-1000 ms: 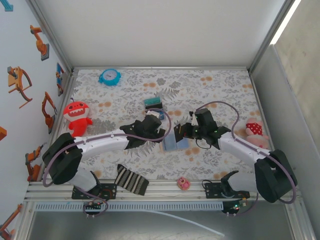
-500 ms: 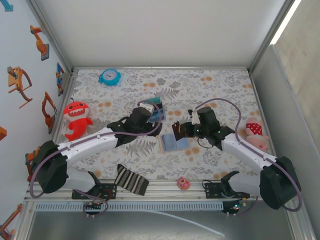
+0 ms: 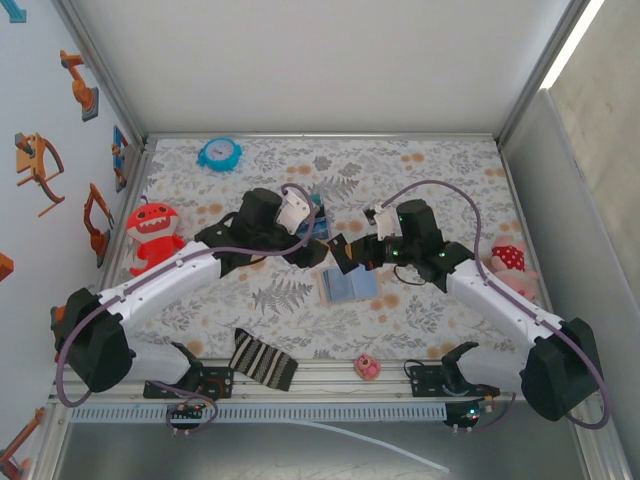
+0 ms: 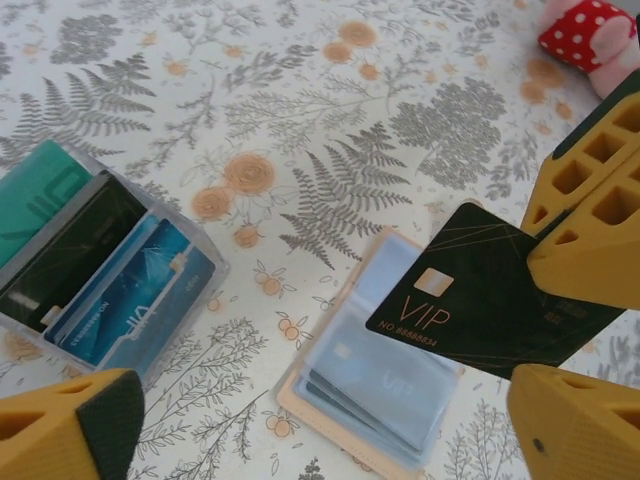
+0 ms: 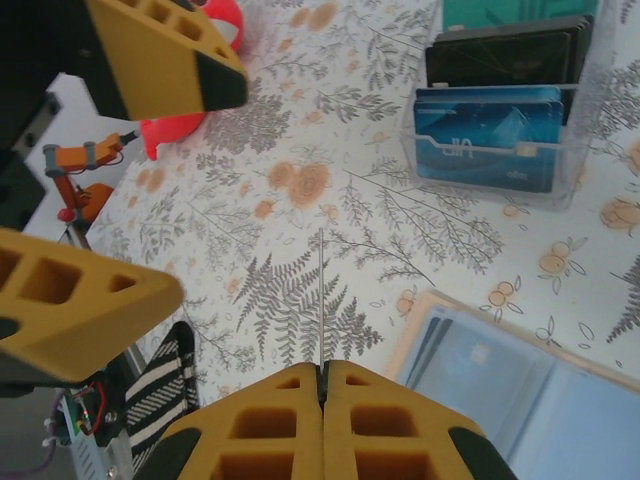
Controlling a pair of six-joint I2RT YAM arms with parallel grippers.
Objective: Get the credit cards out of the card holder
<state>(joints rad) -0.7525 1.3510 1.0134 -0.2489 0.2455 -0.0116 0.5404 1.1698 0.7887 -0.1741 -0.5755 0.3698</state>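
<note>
Just below the right hand [image 5: 322,372], clamped on a black plastic VIP card [image 4: 470,300], the tan, blue-lined folding card holder [image 4: 385,262] lies open on the worktop [image 4: 300,120], more cards [image 4: 385,390] inside; the left hand [image 4: 320,400] gapes empty.

Present: one card holder [image 3: 348,287], one clear box [image 4: 100,270], one black VIP card [image 4: 480,300], one clock [image 3: 219,153], two plush toys [image 3: 152,228] [image 3: 510,262], one striped cloth [image 3: 262,360], one small pink item [image 3: 367,367].

Floral table [image 3: 420,170] bears card holder [image 3: 349,286], clock [image 3: 219,153], red toy [image 3: 152,228].
</note>
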